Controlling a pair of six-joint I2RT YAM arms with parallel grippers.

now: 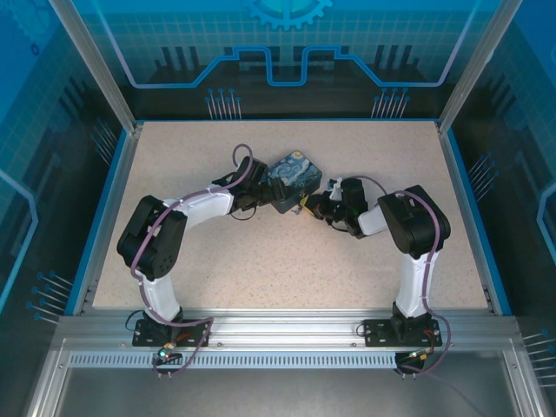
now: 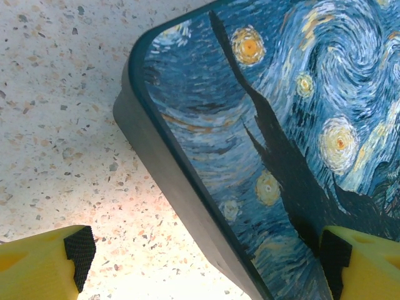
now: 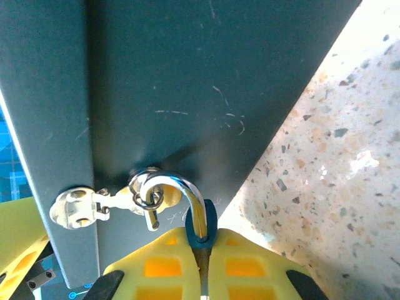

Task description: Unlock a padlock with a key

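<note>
The padlock [image 3: 210,215] has a small blue body, pinched between the yellow fingers of my right gripper [image 3: 203,240], which is shut on it. Its silvery shackle [image 3: 178,186] curves up and left through a small ring on the metal hasp [image 3: 78,208] of the dark box [image 3: 187,75]. The shackle's free end hangs outside the body. The key is hidden. My left gripper [image 2: 206,256] stands open astride the box's painted near corner [image 2: 250,125]; its left pad [image 2: 80,250] is clear of the box wall. From above, both grippers [image 1: 265,187] [image 1: 314,207] flank the box [image 1: 294,176].
The speckled beige table [image 1: 347,269] stretches around the box, bounded by blue rails and an aluminium frame at the near edge. Both arms bend inward toward the middle, their cables looping over them.
</note>
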